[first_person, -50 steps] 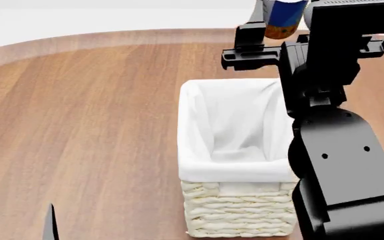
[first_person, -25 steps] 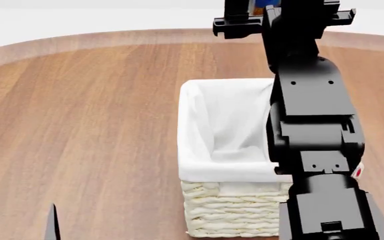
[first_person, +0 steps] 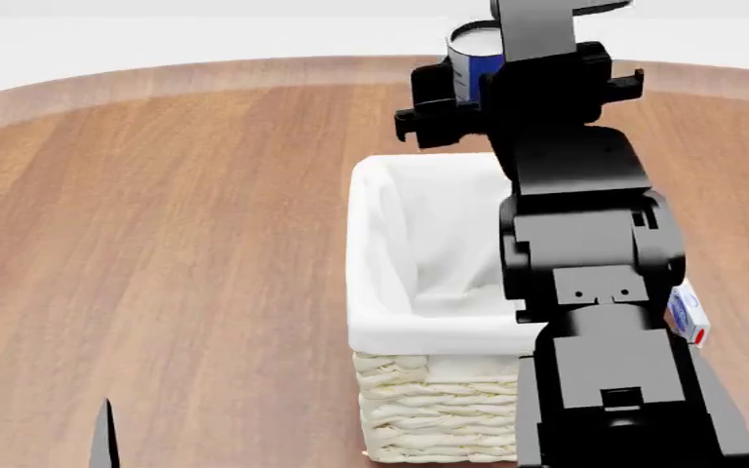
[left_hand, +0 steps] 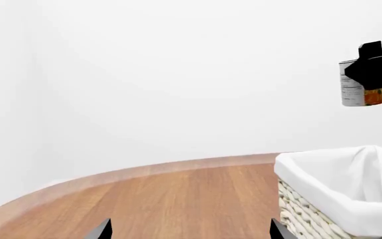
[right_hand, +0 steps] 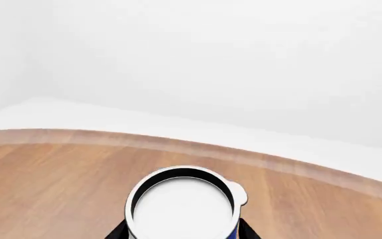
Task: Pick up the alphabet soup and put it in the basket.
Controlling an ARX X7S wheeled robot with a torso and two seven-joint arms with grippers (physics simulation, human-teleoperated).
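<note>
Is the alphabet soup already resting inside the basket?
No, in the left wrist view the alphabet soup hangs in the air, clearly above the basket, gripped by the right end effector.

No text can be read: the alphabet soup (left_hand: 355, 88) label's print is too small to make out.

round wooden table (first_person: 179, 224), warm brown grain, paler band along curved rim. cream wicker basket (first_person: 459, 409) with white liner stands directly on it, right of centre in head view. small white box with blue and red print (first_person: 687, 314) beside basket's right side, mostly hidden by arm; whether it touches table cannot be told.
</note>
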